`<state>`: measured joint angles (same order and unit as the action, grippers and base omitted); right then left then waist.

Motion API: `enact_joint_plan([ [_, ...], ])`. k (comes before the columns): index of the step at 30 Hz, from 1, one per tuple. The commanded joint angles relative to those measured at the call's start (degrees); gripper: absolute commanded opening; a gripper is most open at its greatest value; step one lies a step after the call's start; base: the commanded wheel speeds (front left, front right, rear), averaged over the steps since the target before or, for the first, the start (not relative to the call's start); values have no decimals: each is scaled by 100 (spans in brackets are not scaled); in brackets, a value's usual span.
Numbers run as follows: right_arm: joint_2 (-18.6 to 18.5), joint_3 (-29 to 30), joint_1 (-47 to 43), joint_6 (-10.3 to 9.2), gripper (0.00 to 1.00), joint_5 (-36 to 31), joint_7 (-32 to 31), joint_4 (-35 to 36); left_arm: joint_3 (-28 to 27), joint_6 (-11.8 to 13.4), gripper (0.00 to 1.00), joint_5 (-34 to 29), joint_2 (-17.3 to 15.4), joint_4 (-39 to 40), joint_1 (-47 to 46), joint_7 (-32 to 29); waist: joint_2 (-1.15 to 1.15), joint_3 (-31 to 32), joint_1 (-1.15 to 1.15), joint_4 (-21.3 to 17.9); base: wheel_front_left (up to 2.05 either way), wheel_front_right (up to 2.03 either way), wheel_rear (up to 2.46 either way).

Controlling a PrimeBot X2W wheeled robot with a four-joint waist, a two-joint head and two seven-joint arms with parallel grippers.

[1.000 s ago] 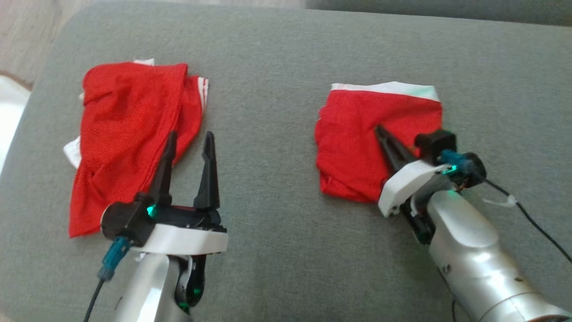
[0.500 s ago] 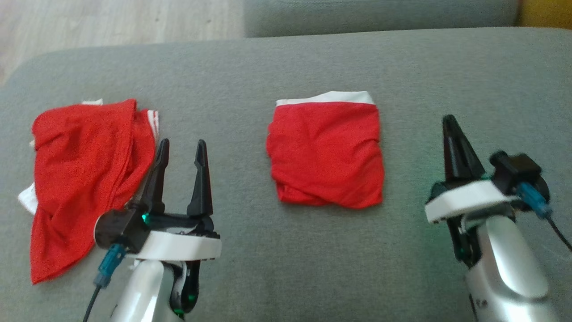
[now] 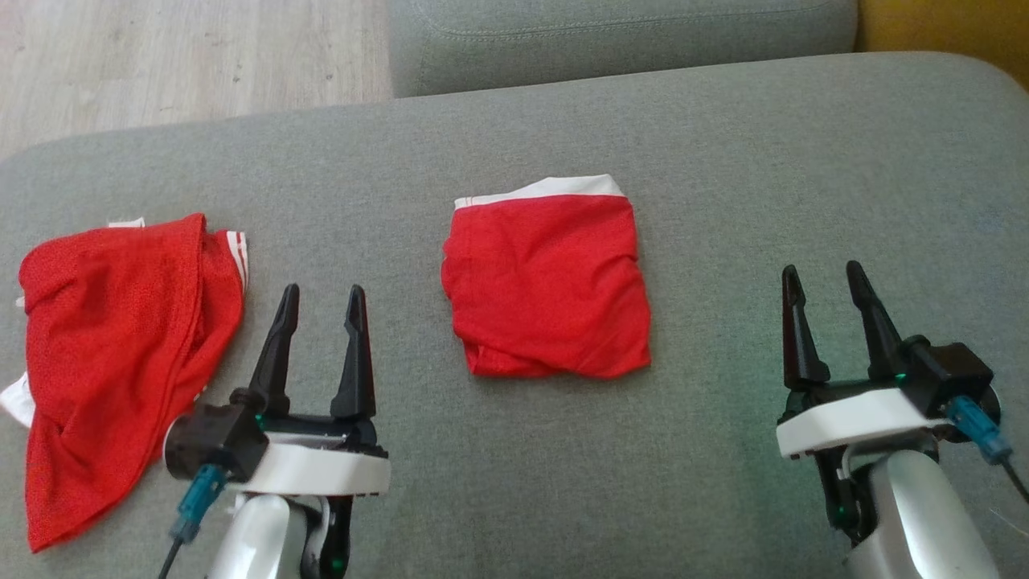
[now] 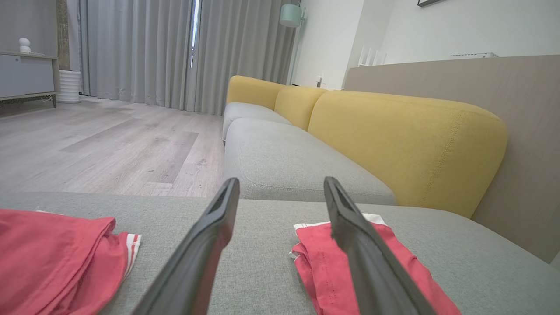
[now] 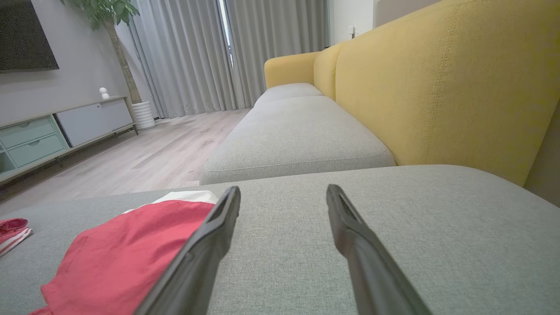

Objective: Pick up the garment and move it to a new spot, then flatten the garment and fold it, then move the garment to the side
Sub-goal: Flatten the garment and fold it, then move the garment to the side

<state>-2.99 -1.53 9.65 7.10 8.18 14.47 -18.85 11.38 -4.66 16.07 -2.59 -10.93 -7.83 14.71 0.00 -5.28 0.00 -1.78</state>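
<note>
**Head view: folded garment (image 3: pixel 547 281) lay mid-cushion, both grippers open and empty**

The folded garment, red with a white band (image 3: pixel 547 187) along its far edge, lay flat near the middle of the grey seat cushion (image 3: pixel 764 153). Its side edges ran fairly straight, while the near edge was lumpy and slightly uneven. Neither gripper touched it.

The left gripper (image 3: pixel 321 291) hovered near and to the left of it, fingers spread wide with nothing between them. The right gripper (image 3: pixel 822 271) sat well to the garment's right, likewise spread and holding nothing.

A loose red garment (image 3: pixel 112 354) sprawled at the cushion's left, crumpled, its striped hem (image 3: pixel 237 257) just beside the left gripper and its outer side lying just inside the picture's left border.

Bare cushion lay between the two garments, and a broader bare stretch ran from the folded garment to the right gripper and beyond it to the cushion's rounded far right corner. Past the far edge were a second cushion (image 3: pixel 611 40), wooden floor (image 3: pixel 161 56) to the left and a yellow backrest (image 3: pixel 949 24) to the right.

In the right wrist view the folded garment (image 5: pixel 131 245) showed left of that gripper's fingers (image 5: pixel 205 245), with plain grey fabric straight ahead up to the cushion's edge.
</note>
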Motion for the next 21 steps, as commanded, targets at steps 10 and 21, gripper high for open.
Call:
enact_joint_plan([
  [10,12,-93,156,39,100,-18,52,208,-112,-27,100,-31,-29,176,-186,29,0,-87,0,133,0,0,0],
  [21,12,-396,815,39,100,-185,-52,-496,94,-44,100,29,-29,217,-429,29,0,-515,0,615,0,0,0],
])
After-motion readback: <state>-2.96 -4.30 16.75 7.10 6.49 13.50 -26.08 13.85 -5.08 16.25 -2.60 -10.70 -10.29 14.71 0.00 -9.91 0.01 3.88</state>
